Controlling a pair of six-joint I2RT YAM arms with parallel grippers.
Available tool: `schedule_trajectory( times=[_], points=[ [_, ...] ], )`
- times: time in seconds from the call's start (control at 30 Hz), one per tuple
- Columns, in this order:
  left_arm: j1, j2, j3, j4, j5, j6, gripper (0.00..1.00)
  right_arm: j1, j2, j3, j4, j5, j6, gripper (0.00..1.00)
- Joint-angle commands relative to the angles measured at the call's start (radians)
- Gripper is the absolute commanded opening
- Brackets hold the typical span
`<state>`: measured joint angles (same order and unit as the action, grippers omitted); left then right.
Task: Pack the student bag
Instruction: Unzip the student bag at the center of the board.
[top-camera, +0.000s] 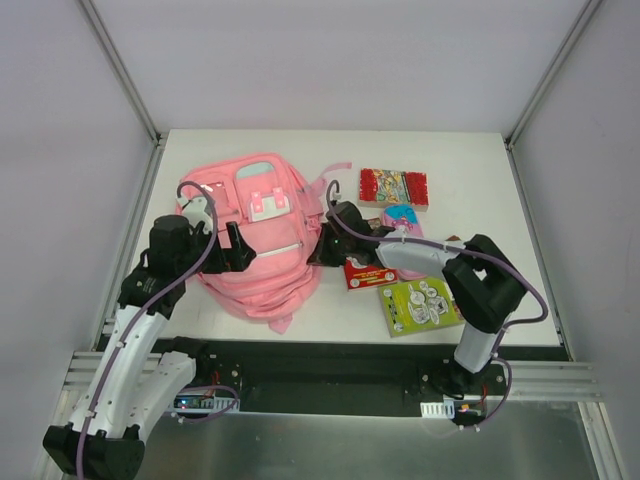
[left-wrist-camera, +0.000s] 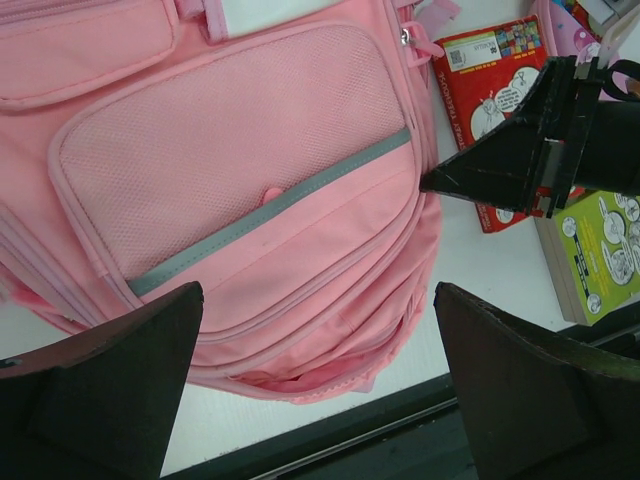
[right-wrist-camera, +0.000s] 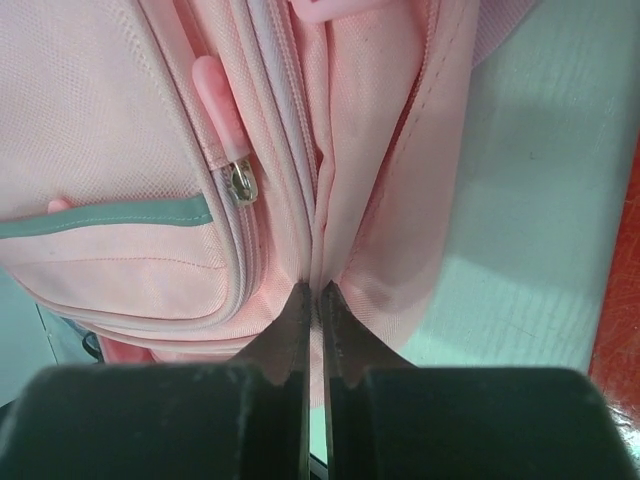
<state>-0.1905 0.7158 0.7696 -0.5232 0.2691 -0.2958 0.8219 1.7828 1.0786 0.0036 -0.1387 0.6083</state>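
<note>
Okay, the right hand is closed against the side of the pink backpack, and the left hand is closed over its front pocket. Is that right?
Not quite. The left hand is open: the left wrist view shows its fingers spread wide over the front pocket of the backpack. The right hand is closed against the backpack's side, as you said.

The backpack (top-camera: 262, 255) is pink all over. A grey strip (left-wrist-camera: 270, 212) crosses its mesh front pocket, and its buckle tabs (top-camera: 268, 204) are white and pink. The red book (top-camera: 366, 272) carries cartoon print, the green book (top-camera: 420, 305) white drawings, both on a white table (top-camera: 480, 160).
</note>
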Motion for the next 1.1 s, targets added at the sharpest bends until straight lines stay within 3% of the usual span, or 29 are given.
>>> schedule_trajectory(
  times=[0.0,0.57,0.77,0.9,1.07],
  points=[
    [-0.007,-0.030,-0.003,-0.014,-0.060,-0.020,0.99,0.003,-0.103,0.021,0.079,0.007,-0.019,0.01],
    [-0.009,-0.098,-0.047,-0.058,-0.172,-0.124,0.99,-0.036,-0.218,0.021,0.096,0.051,-0.050,0.01],
    [-0.007,-0.111,-0.052,-0.077,-0.172,-0.124,0.99,-0.069,-0.226,0.066,0.124,-0.045,-0.068,0.01],
    [-0.007,-0.121,-0.061,-0.080,-0.185,-0.137,0.99,-0.073,-0.229,0.083,0.101,-0.032,-0.062,0.01],
    [-0.007,-0.111,-0.096,-0.135,-0.229,-0.283,0.99,-0.089,-0.201,0.061,0.081,-0.015,-0.036,0.01]
  ],
)
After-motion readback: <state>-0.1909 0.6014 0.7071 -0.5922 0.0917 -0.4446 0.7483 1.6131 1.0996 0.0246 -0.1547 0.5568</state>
